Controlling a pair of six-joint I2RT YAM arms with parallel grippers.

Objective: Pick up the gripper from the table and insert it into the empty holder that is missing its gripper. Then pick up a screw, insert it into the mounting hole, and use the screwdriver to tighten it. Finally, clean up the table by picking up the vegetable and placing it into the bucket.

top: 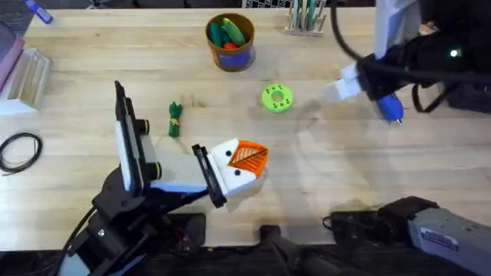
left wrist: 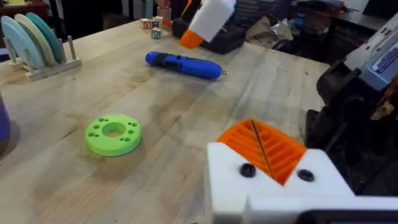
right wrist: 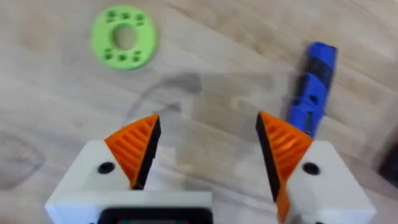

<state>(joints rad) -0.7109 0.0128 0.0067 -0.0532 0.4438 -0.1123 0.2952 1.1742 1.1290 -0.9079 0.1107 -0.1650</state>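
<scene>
Orange tips: both ribbed wedges of the left gripper [top: 247, 159] sit pressed together on their white holder [top: 230, 175], low over the table [top: 345, 176] near its front edge; nothing is held between them.
Left gripper, wrist view: the two orange faces [left wrist: 264, 148] meet along one dark seam, with a dark screw at each side of the white block.
Right gripper: its fingers [right wrist: 208, 155] stand wide apart, empty, above bare wood; each carries an orange pad [right wrist: 138, 144].
Right gripper, overhead: it [top: 337, 88] hangs over the right part of the table, just beside the screwdriver.
Screwdriver: blue [top: 390, 107], lying flat on the table at the right, just beyond one right fingertip in the wrist view [right wrist: 313, 87].
Vegetable: dark green [top: 175, 119], lying on the table left of the middle, well apart from both grippers.
Bucket: purple-blue with an orange rim [top: 230, 42], at the far middle, with green and red pieces inside.
Green disc: round, with holes [top: 277, 98], flat between bucket and left gripper.
</scene>
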